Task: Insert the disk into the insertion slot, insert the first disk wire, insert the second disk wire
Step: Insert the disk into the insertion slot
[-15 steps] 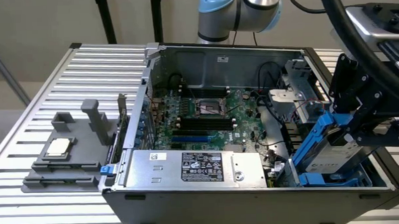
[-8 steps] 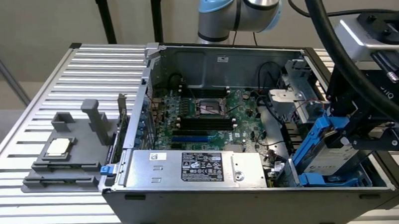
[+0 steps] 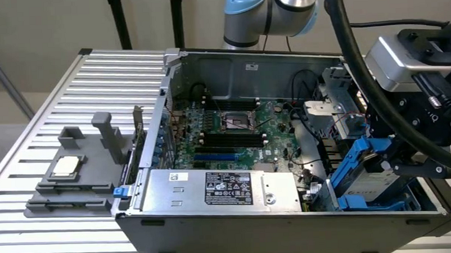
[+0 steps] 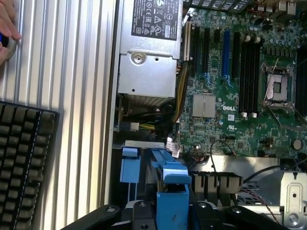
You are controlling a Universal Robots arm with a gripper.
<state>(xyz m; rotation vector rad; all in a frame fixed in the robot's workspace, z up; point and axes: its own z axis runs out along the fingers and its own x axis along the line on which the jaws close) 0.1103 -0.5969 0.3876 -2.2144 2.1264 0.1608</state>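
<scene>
Silver disk (image 3: 377, 177) with white label, framed in bright blue; grey-blue insertion slot (image 3: 361, 203) with blue tabs; green motherboard (image 3: 241, 131) striped with black and blue sockets; silver power-supply box (image 3: 220, 188), black-and-white label; grey fixture block (image 3: 70, 182); pale silver ribbed table (image 3: 52, 99); black keyboard (image 4: 24, 163).

1. Arm (image 3: 297, 8): round, smooth, silver-grey metal joint housings.
2. Cap (image 3: 243, 1): light blue and round, closing the end of one joint.
3. Cable (image 3: 352, 60): thick, black and glossy, with a thinner black lead (image 3: 432, 91) by the wrist.
4. Box (image 3: 394, 64): silver-grey with rounded corners, mounted on the wrist.
5. Gripper (image 3: 388, 161): matt black with a blocky body and angular black links that carry round screws (image 4: 111, 209).
</scene>
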